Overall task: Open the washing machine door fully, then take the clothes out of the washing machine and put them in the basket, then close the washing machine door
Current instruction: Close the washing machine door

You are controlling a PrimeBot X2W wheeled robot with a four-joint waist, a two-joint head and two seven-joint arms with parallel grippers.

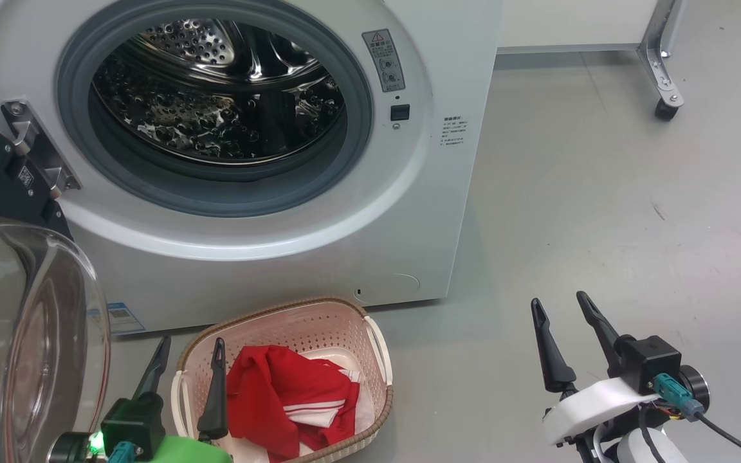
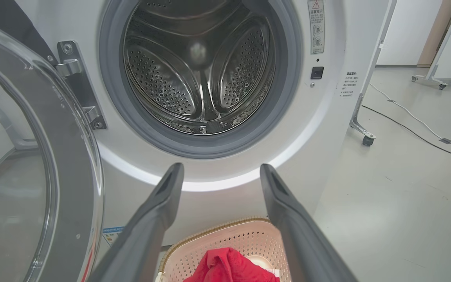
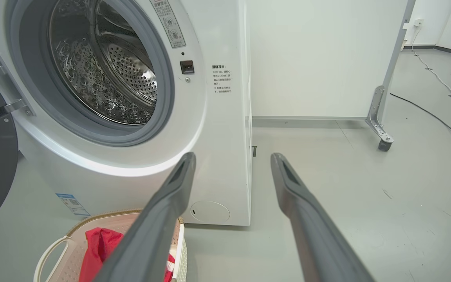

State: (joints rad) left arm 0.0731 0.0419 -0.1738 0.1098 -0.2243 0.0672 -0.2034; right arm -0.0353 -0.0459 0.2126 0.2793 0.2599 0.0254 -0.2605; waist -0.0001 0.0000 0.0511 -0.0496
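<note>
The white washing machine (image 1: 319, 257) stands with its door (image 1: 17, 308) swung wide to the left, glass bowl bulging toward me. Its steel drum (image 1: 216, 90) shows bare metal. Red clothes (image 1: 280, 392) with white stripes lie in the cream basket (image 1: 319, 321) on the floor before the machine. My left gripper (image 1: 190, 347) is open just above the basket's left rim, nothing between its fingers. My right gripper (image 1: 560, 305) is open over bare floor to the basket's right. The left wrist view shows the drum (image 2: 198, 66), door (image 2: 33, 156), basket (image 2: 229, 239) and clothes (image 2: 229, 266).
A white panel on a metal foot with a caster (image 1: 665, 108) stands at the far right. Cables (image 2: 417, 125) run across the grey floor farther right. The door hinge (image 1: 33, 151) juts out at the machine's left.
</note>
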